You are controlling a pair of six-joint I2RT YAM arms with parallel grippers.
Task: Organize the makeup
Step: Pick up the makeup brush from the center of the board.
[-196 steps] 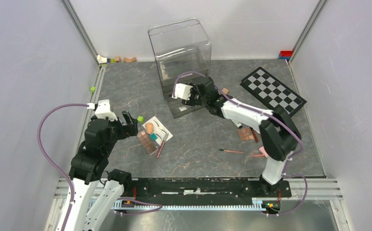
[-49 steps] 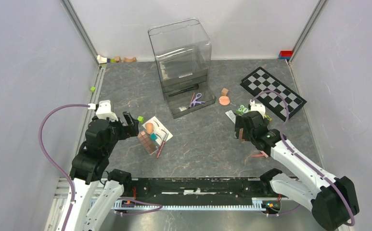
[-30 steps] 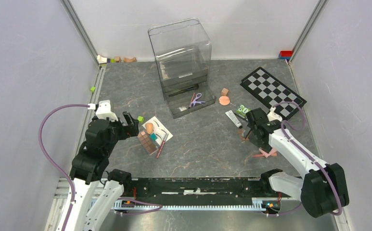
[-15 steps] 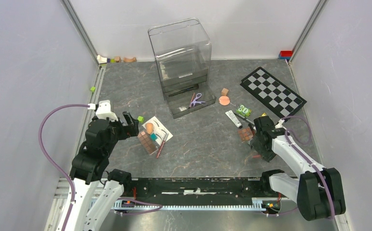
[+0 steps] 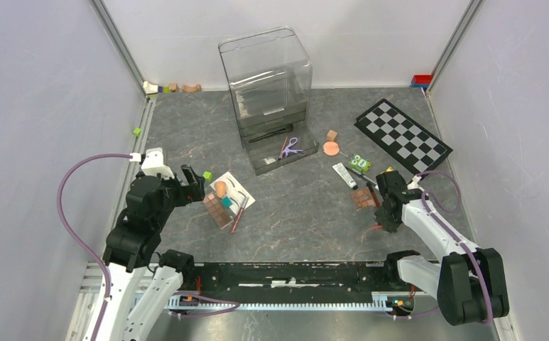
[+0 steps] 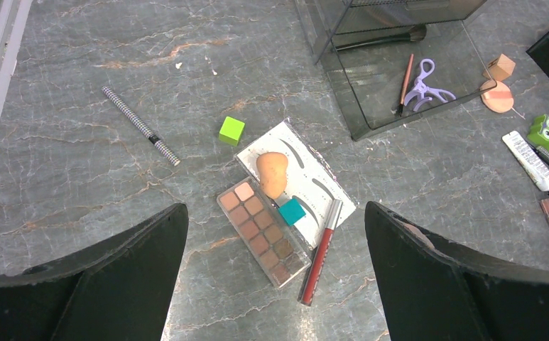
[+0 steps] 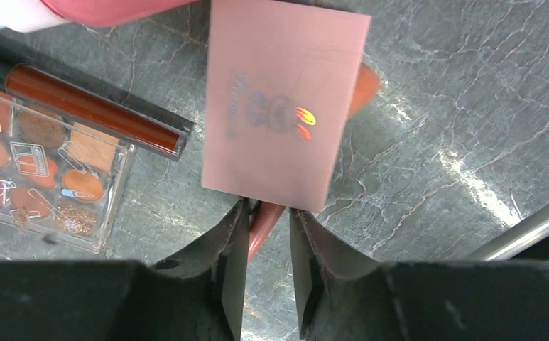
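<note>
Near right, the right gripper (image 7: 268, 212) has its jaws either side of a reddish stick (image 7: 261, 229) tucked under a pink compact (image 7: 285, 99); whether they pinch it cannot be told. The left gripper (image 6: 275, 212) hangs wide apart above a brown palette (image 6: 263, 233) and peach sponge (image 6: 271, 174). Farther back, lilac scissors (image 6: 422, 85) lie in a clear drawer (image 6: 367, 99).

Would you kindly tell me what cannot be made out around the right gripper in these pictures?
Right wrist view: the coral stick runs under the pink card, which hides its middle; whether the right gripper grips it is unclear.
Right wrist view: the eyeshadow palette is cut off by the left edge.
Top view: the right arm mostly covers stick and card.
</note>
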